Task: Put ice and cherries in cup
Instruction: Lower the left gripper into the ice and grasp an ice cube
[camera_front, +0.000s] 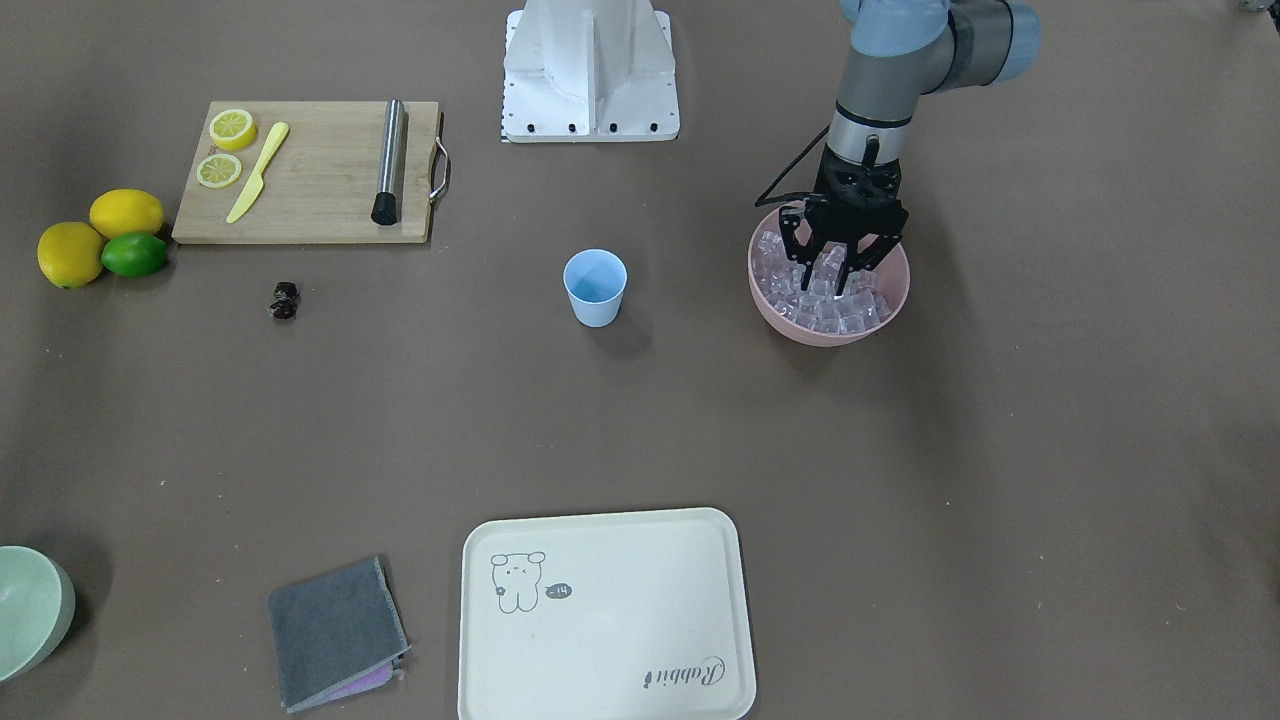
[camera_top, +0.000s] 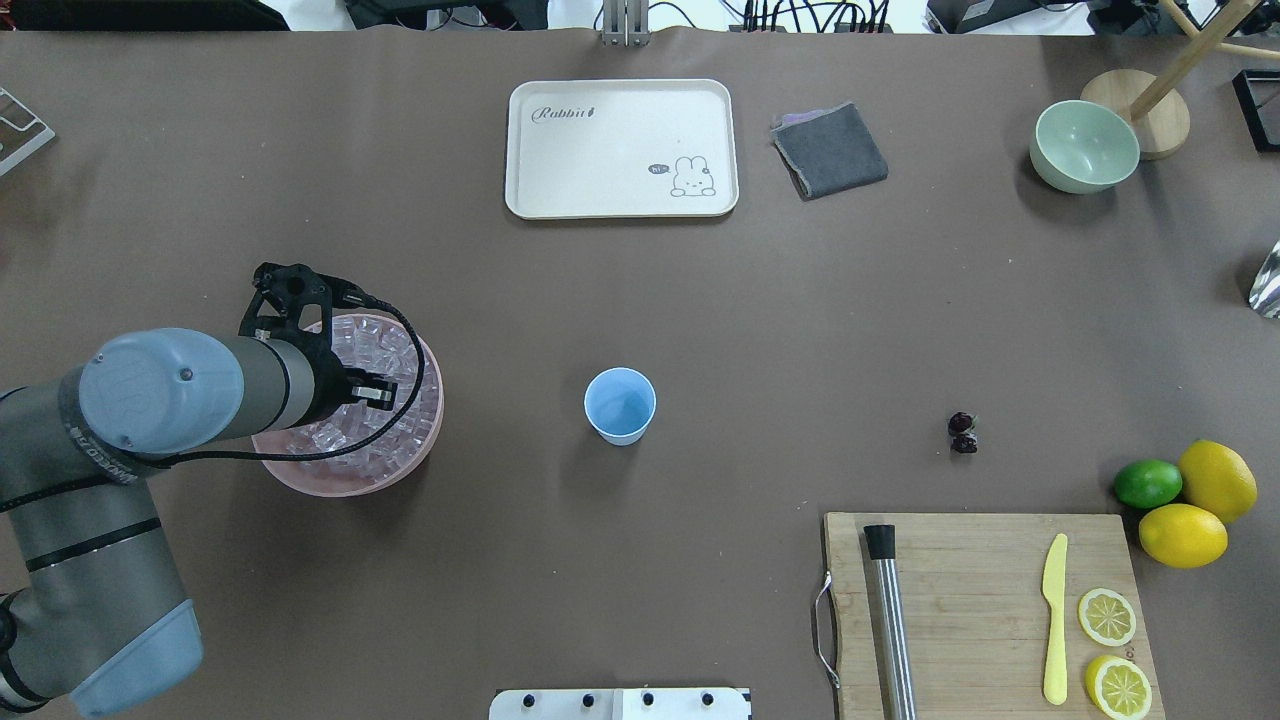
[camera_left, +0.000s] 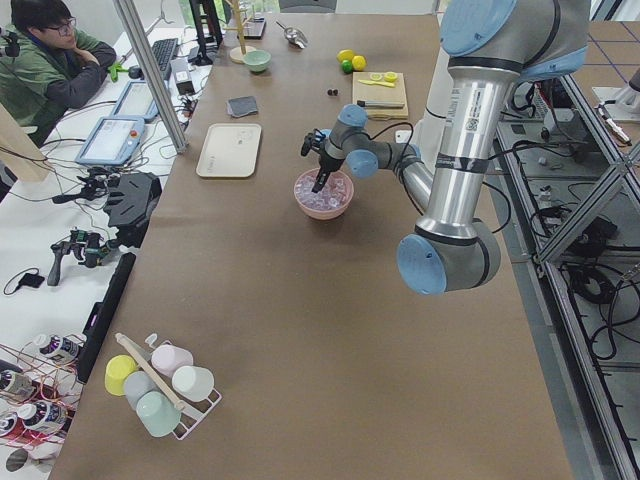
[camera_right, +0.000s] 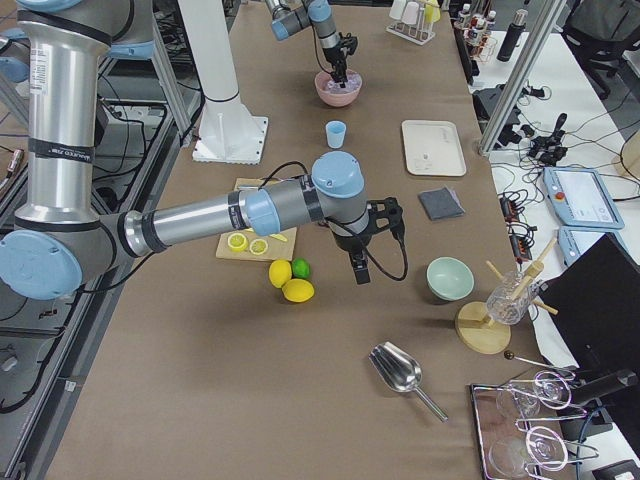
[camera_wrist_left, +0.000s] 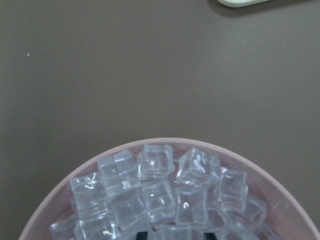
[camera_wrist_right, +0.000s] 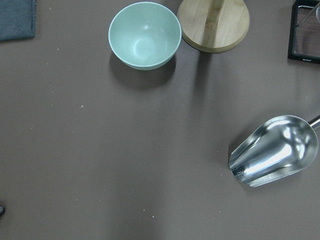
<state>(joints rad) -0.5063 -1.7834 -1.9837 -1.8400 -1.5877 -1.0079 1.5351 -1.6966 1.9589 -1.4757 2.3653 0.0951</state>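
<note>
Left end effector (camera_front: 826, 286): we are closing it in the ice (camera_front: 862, 312)
Cup (camera_front: 595, 287): sitting empty
Cherries (camera_front: 284, 300): lying untouched on the counter (camera_front: 700, 420)

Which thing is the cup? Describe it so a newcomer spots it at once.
In the overhead view, start at the cream rabbit tray and come straight toward the robot: the cup stands alone, upright, mid-table. It is small, light blue and tapered, unlike the wide pink bowl of ice to its left.
</note>
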